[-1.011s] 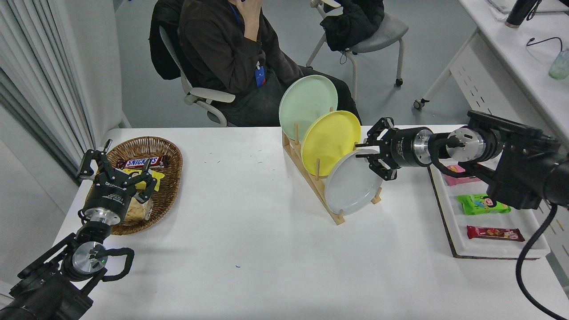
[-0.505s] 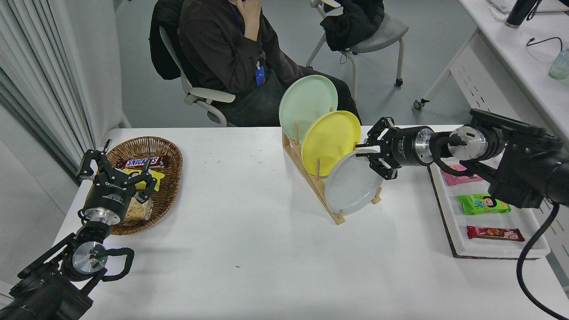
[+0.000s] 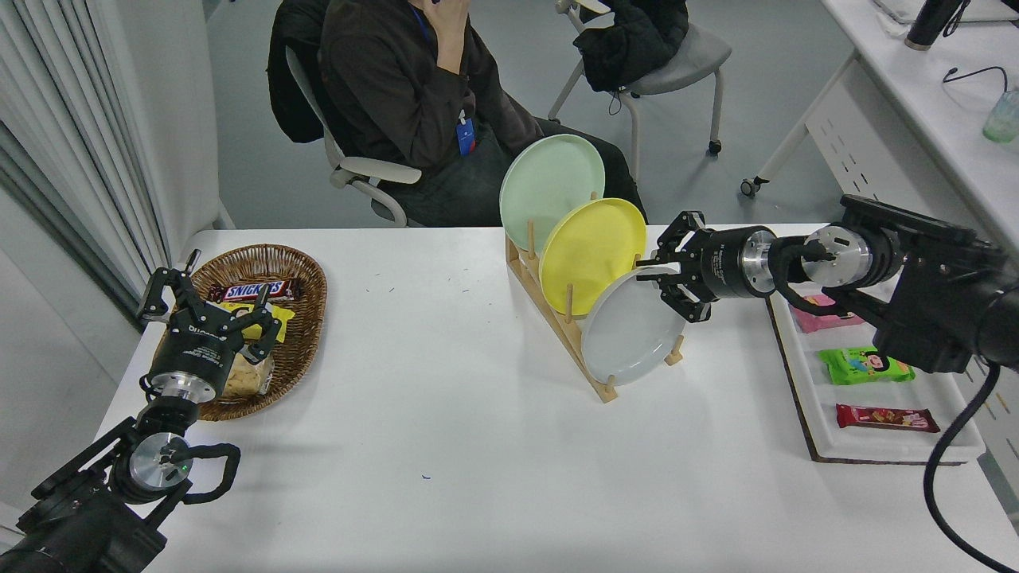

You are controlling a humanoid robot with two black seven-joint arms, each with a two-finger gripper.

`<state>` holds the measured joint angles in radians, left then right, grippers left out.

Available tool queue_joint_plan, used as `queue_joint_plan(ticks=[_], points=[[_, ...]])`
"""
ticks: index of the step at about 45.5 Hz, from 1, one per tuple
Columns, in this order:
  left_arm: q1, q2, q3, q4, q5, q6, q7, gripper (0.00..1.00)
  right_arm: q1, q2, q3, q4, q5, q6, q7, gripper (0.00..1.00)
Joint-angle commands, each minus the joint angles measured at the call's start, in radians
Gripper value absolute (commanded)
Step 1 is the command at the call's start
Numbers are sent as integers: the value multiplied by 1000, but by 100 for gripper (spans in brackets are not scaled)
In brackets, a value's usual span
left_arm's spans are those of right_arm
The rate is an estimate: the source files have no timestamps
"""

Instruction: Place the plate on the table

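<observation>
The pale grey plate (image 3: 629, 334) stands tilted in the front slot of a wooden rack (image 3: 567, 322) on the white table (image 3: 446, 422). A yellow plate (image 3: 593, 251) and a mint-green plate (image 3: 549, 187) stand behind it. My right gripper (image 3: 667, 270) comes in from the right and is nearly shut. Its fingers straddle the grey plate's upper right rim, one above and one below. My left gripper (image 3: 208, 306) is parked open at the lower left, over a wicker basket.
The wicker basket (image 3: 298, 267) with snacks sits at the left. A white tray (image 3: 804, 382) with snack packets lies at the right edge under my right arm. A person (image 3: 398, 87) sits at the far side, behind the rack.
My right arm's wrist has shifted very slightly. The gripper is nearly shut at the grey plate's rim and the plate has not moved.
</observation>
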<state>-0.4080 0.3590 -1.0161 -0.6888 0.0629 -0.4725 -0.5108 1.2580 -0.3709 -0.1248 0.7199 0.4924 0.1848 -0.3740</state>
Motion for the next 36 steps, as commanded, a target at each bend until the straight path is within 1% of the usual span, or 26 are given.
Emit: queue_joint_plan(ticks=[1, 29, 36], points=[[0, 0, -1, 0, 0, 0, 0, 98, 1, 1, 2, 0, 0, -1, 0, 16], [0, 0, -1, 0, 0, 0, 0, 98, 0, 23, 7, -30, -9, -1, 0, 15], [0, 0, 1, 0, 0, 0, 0, 98, 0, 23, 7, -30, -9, -1, -2, 11]])
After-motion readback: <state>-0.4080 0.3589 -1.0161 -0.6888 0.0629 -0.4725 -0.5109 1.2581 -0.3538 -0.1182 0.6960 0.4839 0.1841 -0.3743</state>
